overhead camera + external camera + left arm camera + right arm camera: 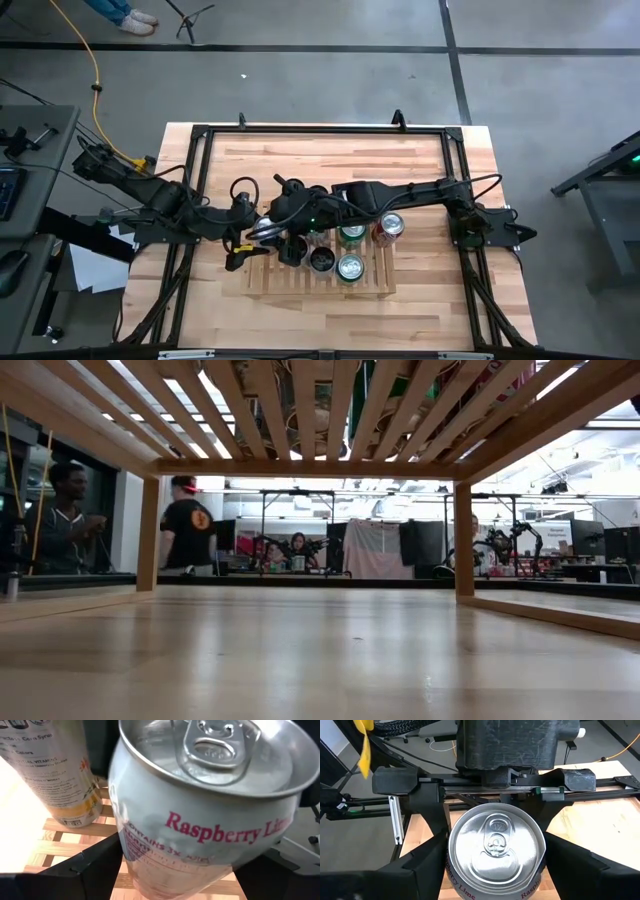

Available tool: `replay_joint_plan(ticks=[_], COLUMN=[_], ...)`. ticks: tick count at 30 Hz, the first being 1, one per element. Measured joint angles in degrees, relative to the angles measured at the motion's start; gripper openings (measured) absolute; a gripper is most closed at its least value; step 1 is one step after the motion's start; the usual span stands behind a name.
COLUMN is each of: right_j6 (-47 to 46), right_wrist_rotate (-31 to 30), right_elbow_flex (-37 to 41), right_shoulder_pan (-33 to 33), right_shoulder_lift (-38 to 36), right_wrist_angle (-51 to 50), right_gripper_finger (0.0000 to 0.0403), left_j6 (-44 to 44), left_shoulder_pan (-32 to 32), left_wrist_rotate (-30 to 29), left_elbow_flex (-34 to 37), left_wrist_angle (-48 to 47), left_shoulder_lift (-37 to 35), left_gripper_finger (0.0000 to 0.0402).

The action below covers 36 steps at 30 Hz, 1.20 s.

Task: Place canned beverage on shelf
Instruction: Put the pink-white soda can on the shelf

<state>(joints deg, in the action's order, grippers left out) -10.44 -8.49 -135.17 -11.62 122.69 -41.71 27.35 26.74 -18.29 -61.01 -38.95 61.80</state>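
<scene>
Near the middle of the high view, the left gripper (262, 232) is open around and the right gripper (285, 215) is clamping one raspberry lime can (495, 851) above the shelf (375, 285). Probably rigid, slick aluminium; gripping mid-body seems safest.

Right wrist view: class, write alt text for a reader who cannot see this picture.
A silver Raspberry Lime can, seen from above with its pull tab unopened, sits between the dark fingers of two tools at once: the right tool near the camera and the left tool facing it. Light wooden tabletop shows beside them.
</scene>
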Motion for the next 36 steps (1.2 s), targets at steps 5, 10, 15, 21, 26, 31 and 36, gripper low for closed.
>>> replay_joint_plan(ticks=[5,10,15,21,26,31,36], right_j6=[0.17,0.15,0.17,0.15,0.2,0.24,0.26], right_wrist_rotate=[0.58,0.94,1.07,1.22,1.39,1.48,1.57], right_elbow_flex=[0.0,0.02,0.11,0.13,0.3,0.35,0.37], right_shoulder_pan=[0.02,0.02,0.0,0.0,0.0,0.22,0.24], right_shoulder_lift=[0.02,0.0,0.0,0.0,-0.5,-0.81,-0.85], right_wrist_angle=[0.02,0.03,0.41,0.56,0.54,0.37,0.27], right_gripper_finger=[0.0289,0.0293,0.0295,0.0296,0.0296,0.0296,0.0296], left_j6=[-0.29,-0.39,-0.41,-0.39,-0.34,-0.39,-0.41], left_shoulder_pan=[0.0,0.0,0.0,0.4,1.1,1.18,1.18], left_wrist_rotate=[-0.17,-0.19,-0.2,-0.45,-0.77,-0.87,-1.09], left_elbow_flex=[0.02,0.02,0.07,0.07,0.07,0.07,0.07], left_wrist_angle=[0.01,0.12,0.37,0.39,-0.28,-0.48,-0.63], left_shoulder_lift=[0.02,0.02,0.02,0.02,-0.02,0.02,0.02], left_gripper_finger=[0.0325,0.0304,0.0274,0.0274,0.0274,0.0274,0.0274])
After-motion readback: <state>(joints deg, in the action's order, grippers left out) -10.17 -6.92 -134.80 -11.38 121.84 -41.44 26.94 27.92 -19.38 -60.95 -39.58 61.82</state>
